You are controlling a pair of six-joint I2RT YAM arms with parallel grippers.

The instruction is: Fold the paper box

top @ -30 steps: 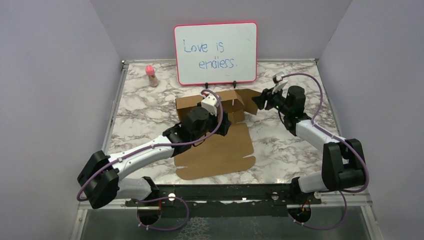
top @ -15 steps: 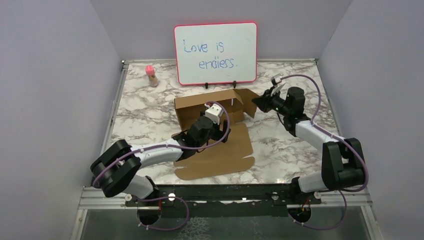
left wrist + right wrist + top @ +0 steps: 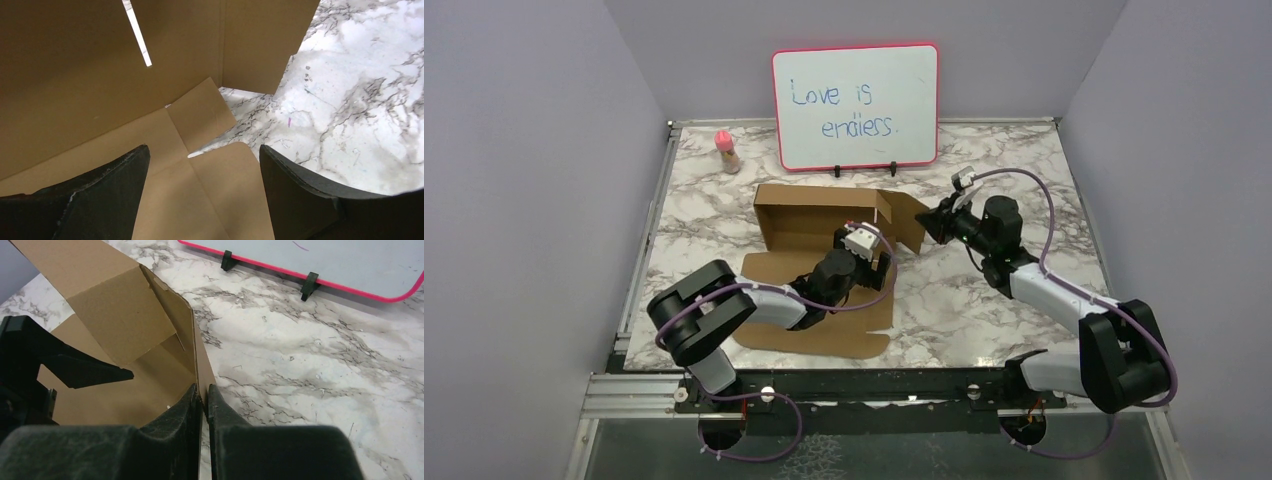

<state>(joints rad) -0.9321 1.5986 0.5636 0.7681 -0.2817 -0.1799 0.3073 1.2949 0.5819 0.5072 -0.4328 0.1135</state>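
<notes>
On the marble table (image 3: 704, 230): paper box (image 3: 814, 215) sits mid-table, just in front of the whiteboard (image 3: 856, 107); back wall upright, front panel flat toward the arm bases.
Left gripper (image 3: 202, 160): jaws spread wide, nothing between them, poised over the flat panel near a small corner flap.
Right gripper (image 3: 204, 392): pinched on the edge of the box's upright right-hand side flap (cardboard visible between the fingers).
Far-left corner: pink-capped bottle (image 3: 726, 150), well apart from the box.
</notes>
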